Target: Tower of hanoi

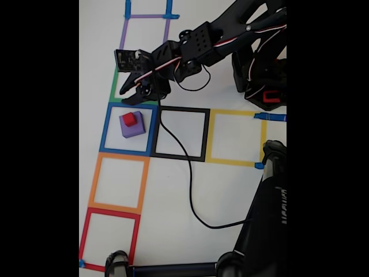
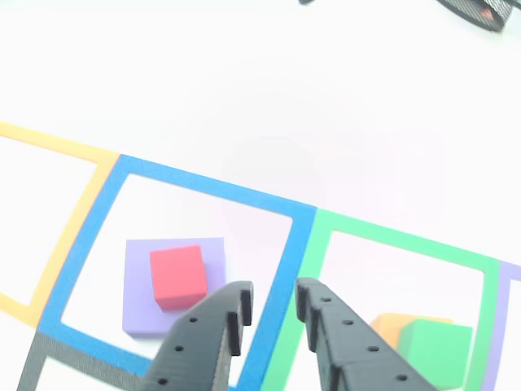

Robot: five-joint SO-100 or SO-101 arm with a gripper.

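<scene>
A small red cube (image 1: pixel 131 119) (image 2: pixel 177 275) sits on top of the bigger purple cube (image 1: pixel 132 128) (image 2: pixel 135 308) inside the blue tape square (image 1: pixel 106 130) (image 2: pixel 269 199). In the other view a green cube (image 2: pixel 436 350) rests on an orange cube (image 2: pixel 397 323) inside the green tape square (image 2: pixel 391 236). My gripper (image 1: pixel 131 97) (image 2: pixel 273 295) hovers over the border between the blue and green squares, just beyond the purple cube. Its fingers are slightly apart and hold nothing. In the fixed view the arm covers the green square's inside.
Black (image 1: pixel 183 109), yellow (image 1: pixel 235 113), orange (image 1: pixel 118 156), red (image 1: pixel 110 213) and purple (image 1: pixel 123 34) tape squares lie on the white table. A black cable (image 1: pixel 187 167) runs across the black square. The arm's base (image 1: pixel 262 81) stands at the right; another black device (image 1: pixel 265 231) fills the lower right.
</scene>
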